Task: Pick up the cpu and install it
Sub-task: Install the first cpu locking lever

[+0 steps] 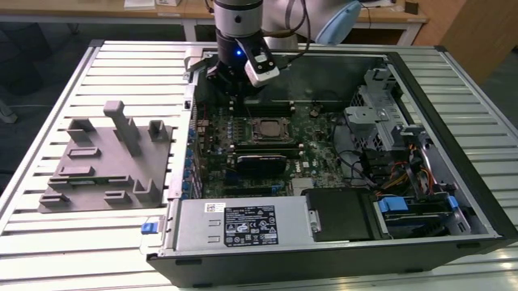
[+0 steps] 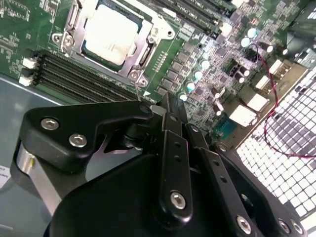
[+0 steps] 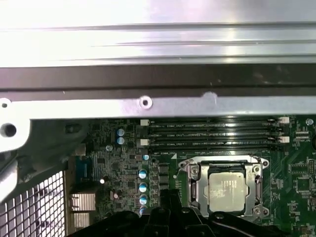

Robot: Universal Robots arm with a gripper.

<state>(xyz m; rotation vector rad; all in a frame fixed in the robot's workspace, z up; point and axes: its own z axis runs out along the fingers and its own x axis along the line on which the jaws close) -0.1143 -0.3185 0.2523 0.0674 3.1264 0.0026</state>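
Observation:
The cpu (image 1: 269, 128), a pale silvery square chip, lies flat inside the metal socket frame (image 1: 270, 138) on the green motherboard of the open computer case. It is seen in both wrist views, cpu (image 2: 109, 34) and cpu (image 3: 228, 190). My gripper (image 1: 235, 91) hangs over the board's far corner on the exterior view's left, beside the socket and a short way from the chip. Its black fingers (image 2: 170, 113) meet at the tip, shut with nothing between them. The gripper (image 3: 163, 215) shows as a dark mass next to the socket.
A grey plastic fixture block (image 1: 105, 163) with upright posts stands on the slatted table at the exterior view's left of the case. Memory slots (image 3: 212, 133) run beside the socket. The power supply (image 1: 242, 224), drive cage (image 1: 380, 127) and cables (image 1: 389, 176) crowd the case's near and right parts.

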